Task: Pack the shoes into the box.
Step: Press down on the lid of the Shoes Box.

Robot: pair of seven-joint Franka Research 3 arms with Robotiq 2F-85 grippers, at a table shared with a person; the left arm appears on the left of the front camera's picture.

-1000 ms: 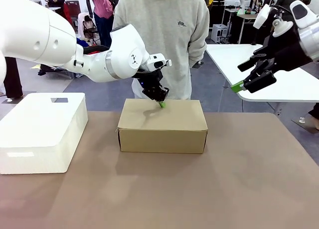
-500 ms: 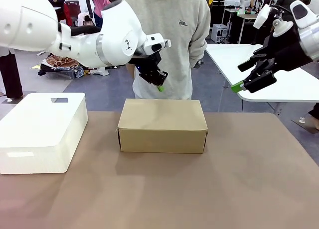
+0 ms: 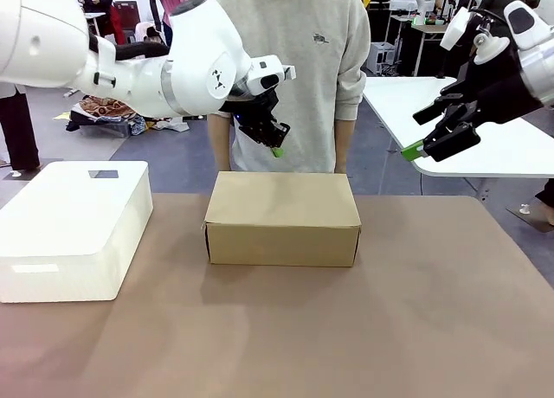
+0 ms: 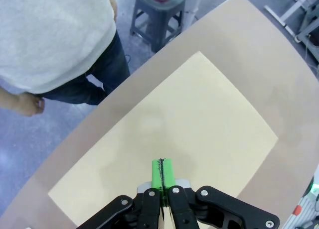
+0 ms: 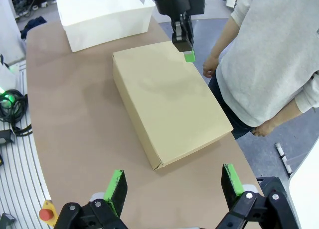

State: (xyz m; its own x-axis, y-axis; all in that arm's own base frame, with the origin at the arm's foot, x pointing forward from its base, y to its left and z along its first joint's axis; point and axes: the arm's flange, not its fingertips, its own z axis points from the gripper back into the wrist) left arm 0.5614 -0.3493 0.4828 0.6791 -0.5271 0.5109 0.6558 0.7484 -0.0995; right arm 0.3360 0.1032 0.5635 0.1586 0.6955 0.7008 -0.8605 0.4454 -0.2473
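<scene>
The tan cardboard box (image 3: 282,218) sits closed at the middle of the table, its flat lid (image 4: 174,149) down; it also lies in the right wrist view as the box (image 5: 167,102). The shoes are hidden. My left gripper (image 3: 276,150) hangs shut and empty in the air above the box's far edge, green pads (image 4: 162,173) pressed together; the right wrist view catches that left gripper (image 5: 188,55) too. My right gripper (image 5: 174,186) is open and empty, held high off the table's right side (image 3: 414,150).
A large white foam box (image 3: 71,227) stands on the left of the brown table (image 3: 415,329). A person in a grey sweater (image 3: 290,60) stands at the far edge behind the box, hands down. A white table (image 3: 485,130) is at the back right.
My left gripper has lifted from the box lid's far edge and risen above it, staying shut. The right arm has not moved.
</scene>
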